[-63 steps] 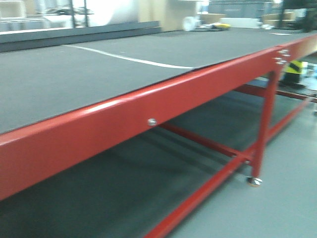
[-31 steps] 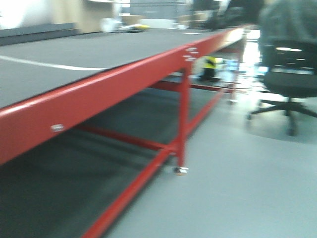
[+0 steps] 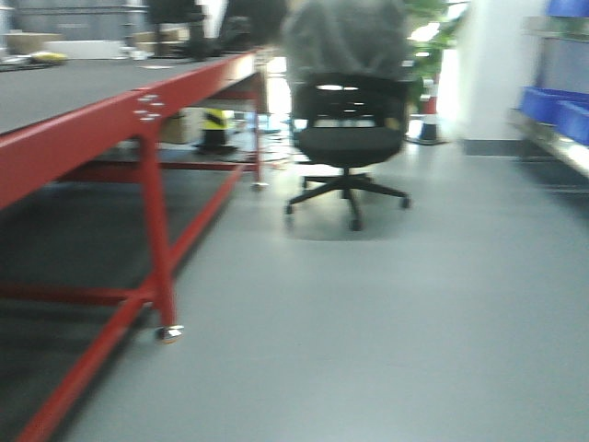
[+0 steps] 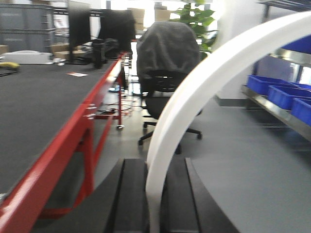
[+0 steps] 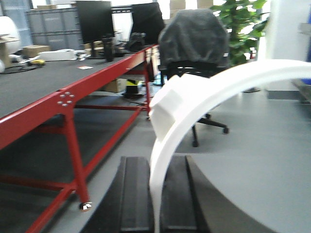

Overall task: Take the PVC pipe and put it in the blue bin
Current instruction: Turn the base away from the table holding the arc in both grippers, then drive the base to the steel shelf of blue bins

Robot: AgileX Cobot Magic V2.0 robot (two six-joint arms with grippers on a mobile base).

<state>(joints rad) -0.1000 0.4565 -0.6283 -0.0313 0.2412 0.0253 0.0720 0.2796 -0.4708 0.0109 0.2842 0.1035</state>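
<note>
My left gripper [image 4: 154,194] is shut on a curved white PVC pipe [image 4: 194,97] that rises between the black fingers [image 4: 131,194] and arcs up to the right. My right gripper [image 5: 155,199] is shut on another curved white PVC pipe [image 5: 194,97], which arcs to the right and has a blocky white end at its upper left. Blue bins [image 4: 284,94] sit on a metal shelf at the right, also in the front view [image 3: 557,110]. Neither gripper shows in the front view.
A long red-framed table with a dark top [image 3: 138,115] runs along the left, its leg on a small metal foot. A black office chair with a grey cover [image 3: 348,120] stands ahead on the grey floor. A green plant [image 4: 197,19] stands behind the chair.
The front view has swung to the right: the red table has slid to the left edge, and the chair, open floor and blue bins have come into sight.
</note>
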